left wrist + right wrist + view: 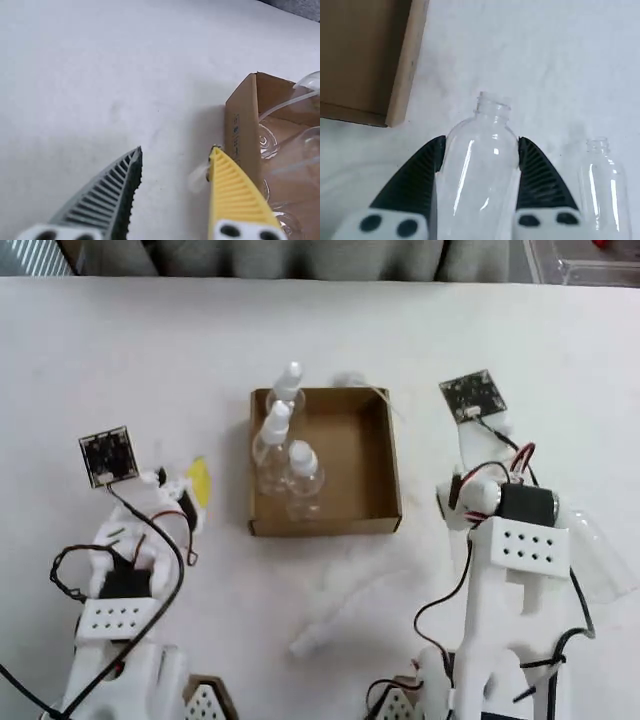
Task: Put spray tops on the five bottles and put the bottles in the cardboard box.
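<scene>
High view: three capped bottles (285, 455) stand in the box (385, 455); spray tops (325, 618) lie nearby.
Left wrist view: my left gripper (176, 150) is spread and empty beside the box.
Right wrist view: my right gripper (481, 142) pinches a topless bottle (480, 170). I judge capping comes next.

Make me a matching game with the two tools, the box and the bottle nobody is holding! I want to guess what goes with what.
Things:
1. left tool
2. right tool
3. cardboard box
4. spare bottle

States:
A. has three topped bottles inside
B. open, gripping nothing
C. bare neck, nothing gripping it
D. shut on a topless bottle

Pairs: 1-B, 2-D, 3-A, 4-C.
</scene>
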